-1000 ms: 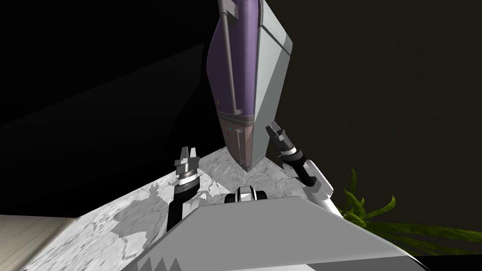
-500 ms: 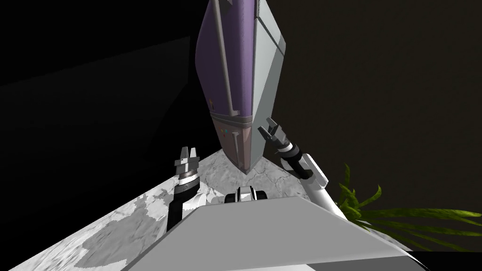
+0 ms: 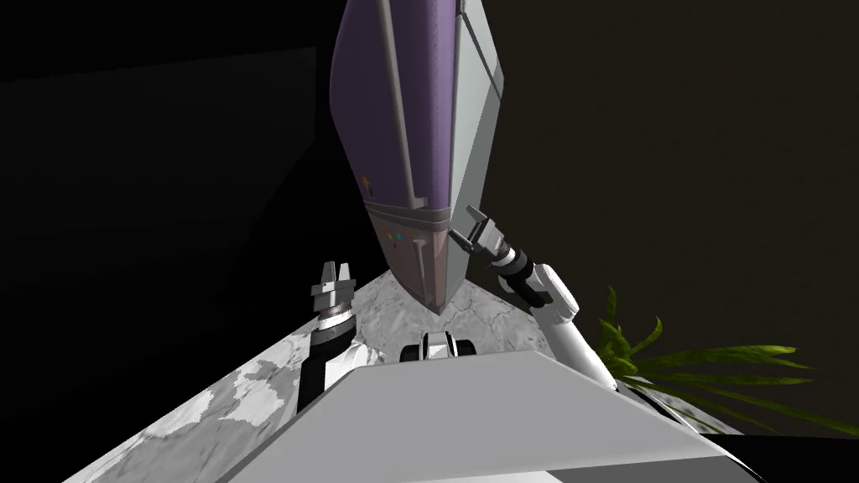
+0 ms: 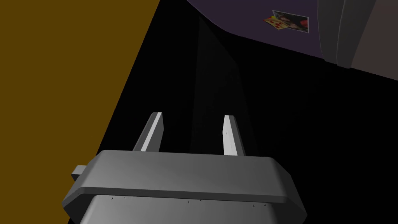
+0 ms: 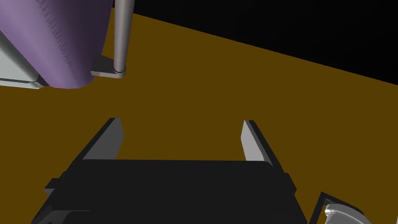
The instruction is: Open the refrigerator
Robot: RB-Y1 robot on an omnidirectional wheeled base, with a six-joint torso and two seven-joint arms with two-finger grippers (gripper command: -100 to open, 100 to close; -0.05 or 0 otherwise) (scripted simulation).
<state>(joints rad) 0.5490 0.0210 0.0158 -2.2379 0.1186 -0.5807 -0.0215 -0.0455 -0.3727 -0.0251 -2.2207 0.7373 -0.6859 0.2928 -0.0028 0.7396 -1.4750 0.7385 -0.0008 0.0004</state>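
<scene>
Head view: the refrigerator [image 3: 361,109] stands dead ahead of you, tall, one corner turned towards you. Front is purple and bulges slightly; the side panel [image 3: 476,126] is plain light grey. A long grey handle [image 3: 398,109] runs down the upper door. Below that sits a shorter mauve lower section [image 3: 407,260] with a small grey pull [image 3: 419,251] and a few coloured dots [image 3: 393,237]. Everything looks closed. It stands on a white marbled floor [image 3: 252,394]. A green plant [image 3: 671,360] is low on your right.

The right gripper [image 3: 463,223] is raised to the corner where the mauve section meets the grey side, just beside it. Whether it touches, I can't tell. Its fingers are spread wide with nothing between them. The left gripper [image 3: 335,267] hangs lower on your left, well apart from the fridge, pointing up.

Left wrist view: the left fingers [image 4: 232,136] have a narrow gap and hold nothing. Beyond them is a black area. To one side is a flat ochre surface [image 4: 58,77]. The purple front shows far off, with a small picture sticker [image 4: 289,21] on it and the grey band between the doors next to that.

Right wrist view: the right fingers [image 5: 252,142] are wide apart and empty. Past them is the rounded purple end of the upper door. The handle's grey rod ends in a small bracket [image 5: 103,70] there, well clear of the fingers. The backdrop is the same ochre plane, with black beyond its edge.
</scene>
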